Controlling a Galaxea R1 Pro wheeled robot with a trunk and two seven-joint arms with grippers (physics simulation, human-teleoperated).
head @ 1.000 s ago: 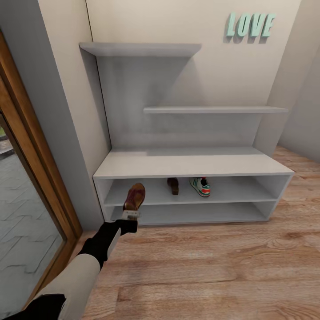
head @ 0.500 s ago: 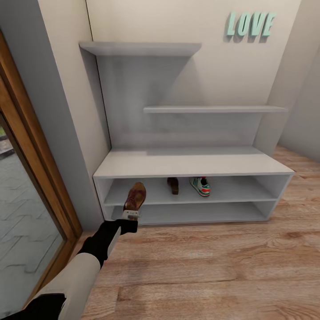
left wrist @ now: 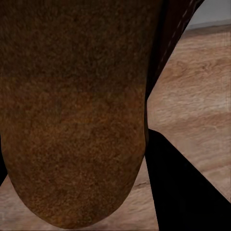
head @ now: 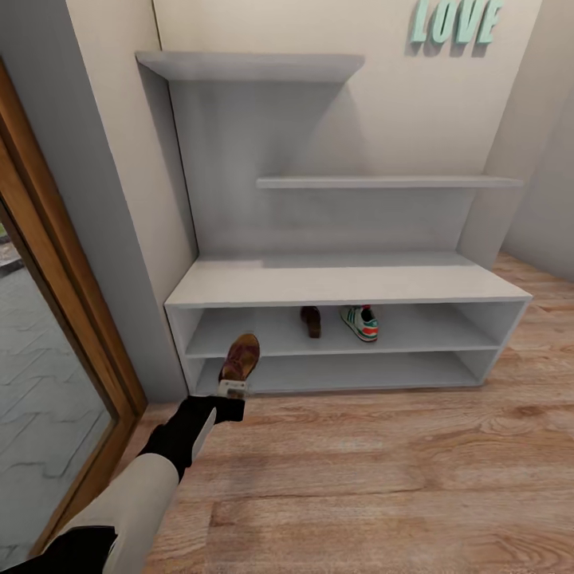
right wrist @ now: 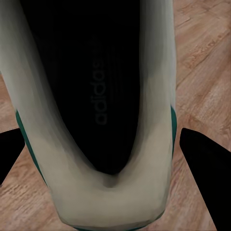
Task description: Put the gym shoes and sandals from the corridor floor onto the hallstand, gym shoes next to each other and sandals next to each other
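Left gripper (head: 233,390) jaws pinch a brown sandal (head: 241,356) by its heel, toe pointing at the hallstand (head: 343,285) near its left end. Right jaws grip a gym shoe (right wrist: 96,110) over the corridor floor (right wrist: 207,86). Second sandal (head: 311,320) and second gym shoe (head: 359,322) lie side by side in the hallstand's upper slot.

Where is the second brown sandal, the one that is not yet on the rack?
In the head view, the left claw holds this sandal at the hallstand's left end, left of the other sandal on the upper shelf.
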